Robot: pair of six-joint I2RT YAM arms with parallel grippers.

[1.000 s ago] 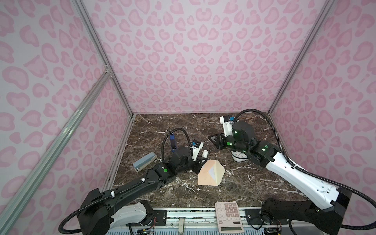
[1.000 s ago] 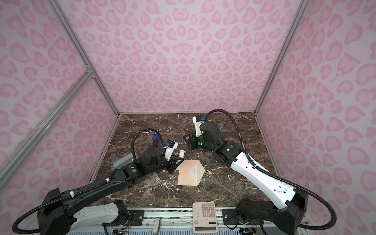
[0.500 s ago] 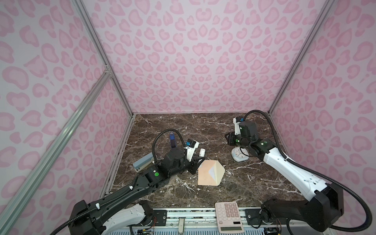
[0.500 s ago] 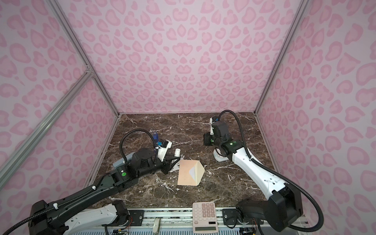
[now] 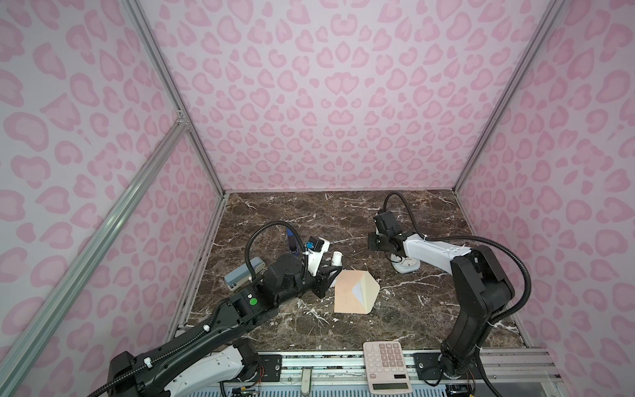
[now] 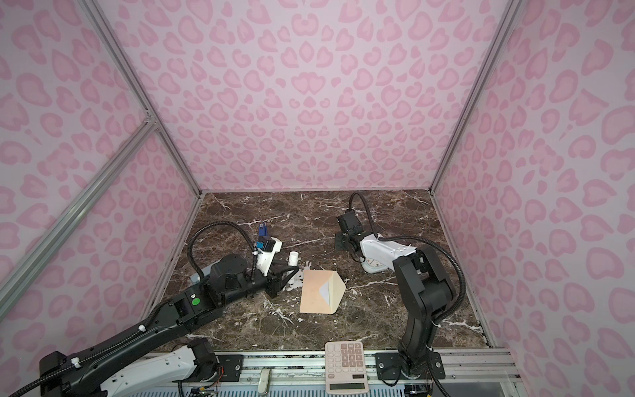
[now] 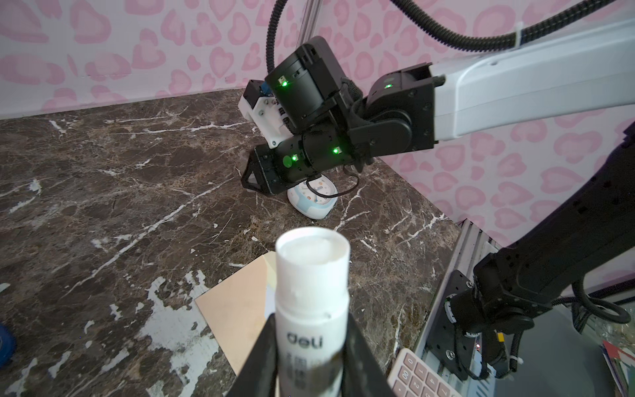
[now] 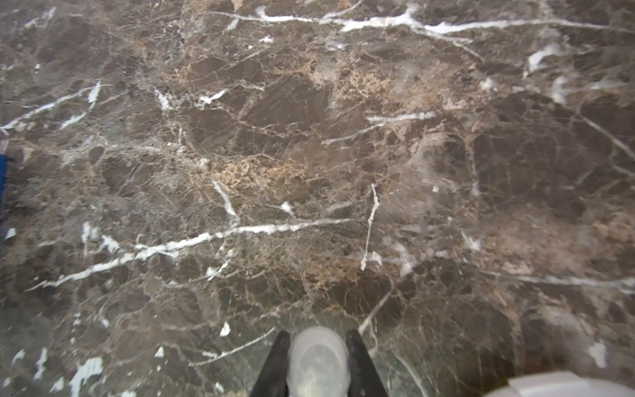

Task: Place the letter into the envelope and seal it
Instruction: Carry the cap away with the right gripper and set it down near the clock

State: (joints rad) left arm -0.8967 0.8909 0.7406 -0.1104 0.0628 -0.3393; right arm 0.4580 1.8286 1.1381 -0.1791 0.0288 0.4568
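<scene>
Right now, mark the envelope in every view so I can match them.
Top view: envelope flat at mid-table, right of the left arm.
Top view: same spot.
Left wrist: low centre, partly behind the glue stick.
Right wrist: not in it.
Shared landmark: the glue stick, by the envelope's far left corner in both top views.

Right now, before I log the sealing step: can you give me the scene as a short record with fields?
left tool: shut on uncapped glue stick
right tool: shut on translucent cap
envelope: flat on table, flap unsealed
letter: white corner showing under the flap
calculator: on front rail
clock: on table
</scene>
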